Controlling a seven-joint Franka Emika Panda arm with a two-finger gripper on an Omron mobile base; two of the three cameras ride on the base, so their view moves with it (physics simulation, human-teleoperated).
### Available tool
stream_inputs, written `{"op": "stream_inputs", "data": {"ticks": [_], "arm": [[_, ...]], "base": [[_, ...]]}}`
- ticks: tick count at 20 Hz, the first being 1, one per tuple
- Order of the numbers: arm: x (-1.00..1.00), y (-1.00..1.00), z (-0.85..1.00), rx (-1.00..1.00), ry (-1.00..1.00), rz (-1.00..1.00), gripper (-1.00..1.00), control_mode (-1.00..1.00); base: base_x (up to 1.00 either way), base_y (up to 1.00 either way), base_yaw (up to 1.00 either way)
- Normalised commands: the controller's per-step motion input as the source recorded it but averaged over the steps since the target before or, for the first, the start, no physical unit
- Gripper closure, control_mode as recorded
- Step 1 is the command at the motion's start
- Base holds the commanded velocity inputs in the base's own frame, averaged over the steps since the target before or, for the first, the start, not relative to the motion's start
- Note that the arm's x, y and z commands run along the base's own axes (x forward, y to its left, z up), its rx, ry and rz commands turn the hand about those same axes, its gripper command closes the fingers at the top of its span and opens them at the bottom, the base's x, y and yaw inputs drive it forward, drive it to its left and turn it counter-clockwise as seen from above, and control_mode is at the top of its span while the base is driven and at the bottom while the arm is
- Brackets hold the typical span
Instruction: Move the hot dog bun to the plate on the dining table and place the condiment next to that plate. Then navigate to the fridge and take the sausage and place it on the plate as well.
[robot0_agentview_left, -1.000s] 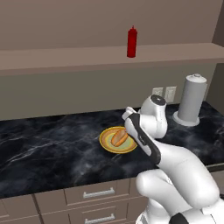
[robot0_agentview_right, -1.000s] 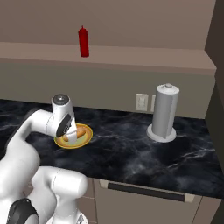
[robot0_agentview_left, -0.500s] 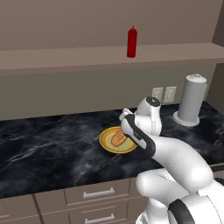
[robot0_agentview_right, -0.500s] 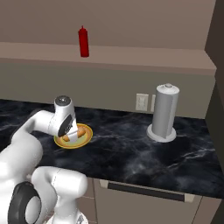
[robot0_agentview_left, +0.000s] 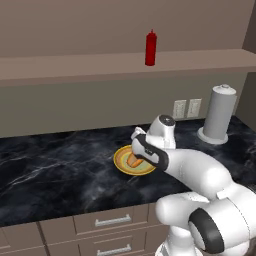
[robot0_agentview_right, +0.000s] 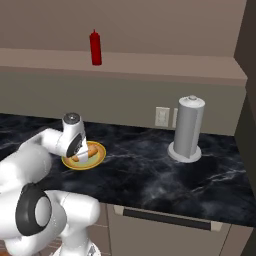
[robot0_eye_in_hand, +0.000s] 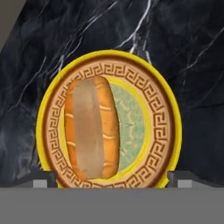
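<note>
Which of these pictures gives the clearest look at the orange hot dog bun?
The hand view: the orange hot dog bun lies whole and close on the yellow patterned plate. In both base views the arm hides part of the bun, leaving a good part in view.

A black marbled counter (robot0_agentview_left: 60, 175) is running along a taupe wall (robot0_agentview_left: 75, 110). Above the counter, a shelf (robot0_agentview_left: 75, 65) is jutting out; below it, beige drawers (robot0_agentview_left: 95, 225) are sitting closed.
</note>
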Motion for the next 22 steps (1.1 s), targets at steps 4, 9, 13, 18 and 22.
{"op": "stream_inputs", "data": {"ticks": [4,9,13,18,22], "arm": [[0.33,0.03,-0.17,0.00,0.00,0.00,-1.00,-1.00],[0.22,0.00,-0.18,0.00,0.00,0.00,-1.00,-1.00],[0.14,0.00,-0.16,0.02,0.00,0.00,-1.00,-1.00],[0.14,0.00,-0.17,0.01,0.00,0.00,-1.00,-1.00],[0.10,0.05,-0.24,0.00,0.00,0.00,-1.00,-1.00]], "base": [[0.00,0.00,0.00],[0.00,0.00,0.00],[0.00,0.00,0.00],[0.00,0.00,0.00],[0.00,0.00,0.00]]}}
